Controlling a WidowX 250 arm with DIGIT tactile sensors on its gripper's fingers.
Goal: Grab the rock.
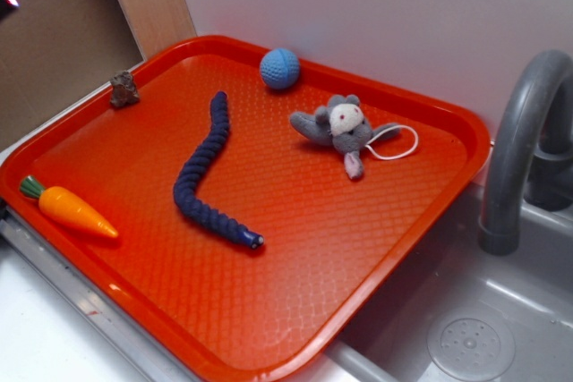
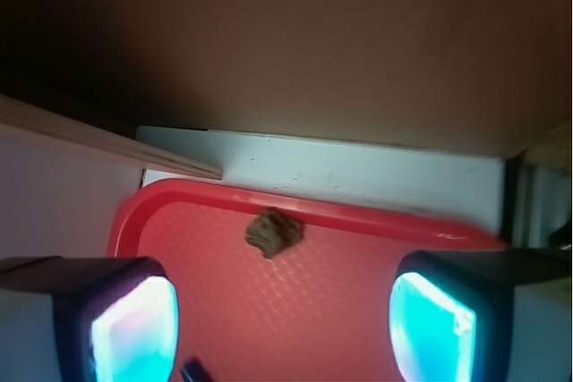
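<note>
Surface: red plastic tray [image 1: 376, 248] beside grey sink [image 1: 466, 337]
Rock: small lumpy grey-brown rock [image 2: 274, 233] against tray's rim, untouched
Gripper: gripper [image 2: 282, 319] spread wide, empty
Progress: approach only; descend, pinch left

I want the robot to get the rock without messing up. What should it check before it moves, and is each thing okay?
1. Rock found: the rock sits against the rim of the red tray. Ok.
2. Jaws open: the gripper has both fingers spread wide apart, nothing between them. Ok.
3. Rock lined up: in the wrist view it lies ahead, roughly centred between the jaws. Ok.
4. Jaws around the rock: not yet, it lies beyond the fingertips. Not ok.
5. Nothing crowding it: the carrot, blue rope and plush mouse lie apart from it. Ok.
6. Room between rock and rim for a finger: cannot tell.
</note>
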